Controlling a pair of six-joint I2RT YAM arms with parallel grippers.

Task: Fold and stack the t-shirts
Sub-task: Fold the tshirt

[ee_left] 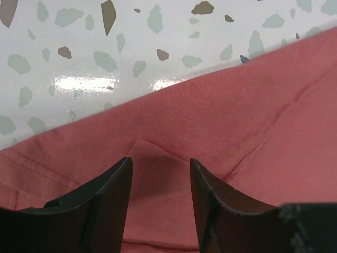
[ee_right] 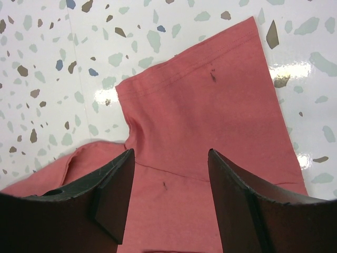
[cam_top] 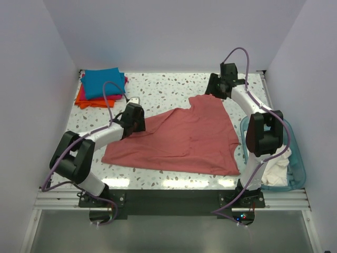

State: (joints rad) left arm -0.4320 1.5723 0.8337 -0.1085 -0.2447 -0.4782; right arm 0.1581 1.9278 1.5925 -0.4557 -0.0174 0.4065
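Salmon-red t-shirt (cam_top: 184,139) flat; folded stack (cam_top: 101,85) far-left

We see a plain salmon-red shirt (cam_top: 184,138) on a white surface (cam_top: 163,87) speckled with grey-green, brown and blue flecks. We also find a teal-blue shirt (cam_top: 103,83), a magenta shirt (cam_top: 105,98) and an orange shirt (cam_top: 84,100), all plain. The tub (cam_top: 298,158) is translucent blue; the cloth (cam_top: 276,169) inside is white.

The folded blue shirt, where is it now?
In the top view, the folded blue shirt tops the small stack at the far left corner of the table, beyond the spread red shirt.
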